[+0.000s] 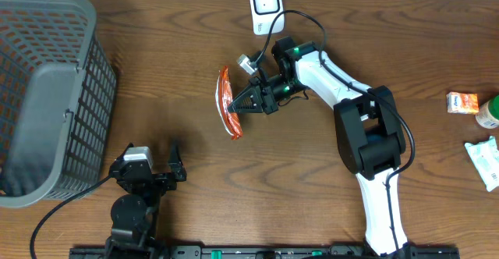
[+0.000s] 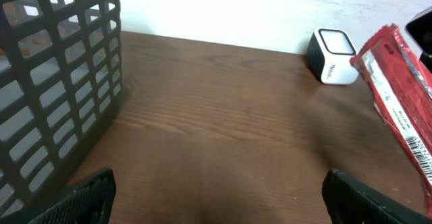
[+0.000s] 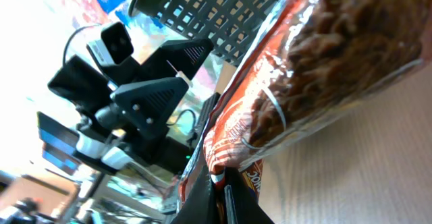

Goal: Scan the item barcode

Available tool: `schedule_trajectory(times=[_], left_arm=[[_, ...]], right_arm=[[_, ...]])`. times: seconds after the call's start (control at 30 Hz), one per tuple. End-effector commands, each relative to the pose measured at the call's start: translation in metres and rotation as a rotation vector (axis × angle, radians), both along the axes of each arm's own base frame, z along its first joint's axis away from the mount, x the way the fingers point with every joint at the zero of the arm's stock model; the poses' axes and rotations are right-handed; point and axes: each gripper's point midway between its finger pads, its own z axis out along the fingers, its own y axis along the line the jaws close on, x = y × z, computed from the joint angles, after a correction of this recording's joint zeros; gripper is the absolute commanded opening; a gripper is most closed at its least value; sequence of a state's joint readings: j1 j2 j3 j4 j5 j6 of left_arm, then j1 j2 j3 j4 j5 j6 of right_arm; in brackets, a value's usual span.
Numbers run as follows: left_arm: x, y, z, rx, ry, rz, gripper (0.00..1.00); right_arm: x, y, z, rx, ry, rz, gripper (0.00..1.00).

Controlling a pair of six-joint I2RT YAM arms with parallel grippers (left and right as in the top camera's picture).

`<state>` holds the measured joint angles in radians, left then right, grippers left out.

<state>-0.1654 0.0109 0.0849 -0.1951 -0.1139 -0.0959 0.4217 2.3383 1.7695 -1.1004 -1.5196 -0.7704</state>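
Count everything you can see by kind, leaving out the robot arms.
Basket: 1
Scanner: 1
Packets: 3 (red packet, orange packet, white packet)
Green container, cut off at the edge: 1
Total: 6

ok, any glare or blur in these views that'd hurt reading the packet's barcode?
Overhead: even light, sharp, only soft shadows, but the packet is seen nearly edge-on. Left wrist: crisp, barcode stripes visible at the right edge, though the frame crops the packet. Right wrist: packet very close, its glossy film glints, and the background at left is blown out white.
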Motion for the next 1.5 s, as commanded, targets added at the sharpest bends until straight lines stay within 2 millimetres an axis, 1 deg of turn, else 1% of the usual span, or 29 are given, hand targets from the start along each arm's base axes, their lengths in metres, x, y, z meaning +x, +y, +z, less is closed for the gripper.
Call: schedule_trajectory(times=[0.0, 0.17, 0.27, 0.47, 0.6, 0.73, 0.83, 1.0, 1.07, 1.1, 1.17, 1.2, 1.23, 1.33, 1.47], left_arm=[[-0.001, 0.001, -0.013, 0.022, 0.035, 0.002, 0.98], [-0.001, 0.001, -0.013, 0.022, 0.035, 0.002, 0.98], [-0.001, 0.001, -0.013, 0.022, 0.035, 0.002, 0.98], [-0.001, 0.001, -0.013, 0.022, 0.035, 0.002, 0.98], [-0.001, 0.001, -0.013, 0.022, 0.035, 0.002, 0.98], [-0.001, 0.001, -0.013, 0.022, 0.035, 0.002, 0.98], [-0.001, 0.001, -0.013, 0.022, 0.035, 0.002, 0.98], [-0.001, 0.001, -0.013, 0.022, 0.035, 0.002, 0.98], [-0.001, 0.001, -0.013, 0.022, 0.035, 0.002, 0.98], [-0.001, 0.001, -0.013, 0.022, 0.035, 0.002, 0.98], [-0.001, 0.001, -0.013, 0.022, 0.035, 0.002, 0.98], [-0.001, 0.001, -0.013, 0.022, 0.035, 0.002, 0.98], [-0.001, 0.001, -0.013, 0.022, 0.035, 0.002, 0.98], [-0.001, 0.001, -0.013, 0.022, 0.035, 0.002, 0.98], [-0.001, 0.001, -0.013, 0.022, 0.035, 0.002, 0.98]], right_arm=[[0.005, -0.002, 0.015, -0.050, 0.214, -0.020, 0.01], [0.008, -0.006, 0.015, -0.160, 0.467, -0.039, 0.01], [0.008, -0.009, 0.016, -0.193, 0.545, -0.046, 0.01], [0.013, -0.018, 0.016, -0.204, 0.585, -0.072, 0.01], [0.019, -0.035, 0.007, -0.268, 0.621, -0.118, 0.01], [0.024, -0.046, 0.005, -0.268, 0.609, -0.144, 0.01], [0.026, -0.050, 0.002, -0.283, 0.596, -0.153, 0.01], [0.027, -0.050, 0.001, -0.282, 0.581, -0.155, 0.01], [0.031, -0.049, -0.006, -0.298, 0.523, -0.161, 0.01], [0.034, -0.051, -0.018, -0.365, 0.497, -0.179, 0.01], [0.045, -0.058, -0.045, -0.558, 0.489, -0.255, 0.01], [0.051, -0.062, -0.052, -0.627, 0.459, -0.287, 0.01], [0.055, -0.064, -0.052, -0.661, 0.426, -0.302, 0.01], [0.077, -0.066, -0.035, -0.715, 0.288, -0.351, 0.01], [0.119, -0.077, -0.006, -0.799, 0.081, -0.487, 0.01]])
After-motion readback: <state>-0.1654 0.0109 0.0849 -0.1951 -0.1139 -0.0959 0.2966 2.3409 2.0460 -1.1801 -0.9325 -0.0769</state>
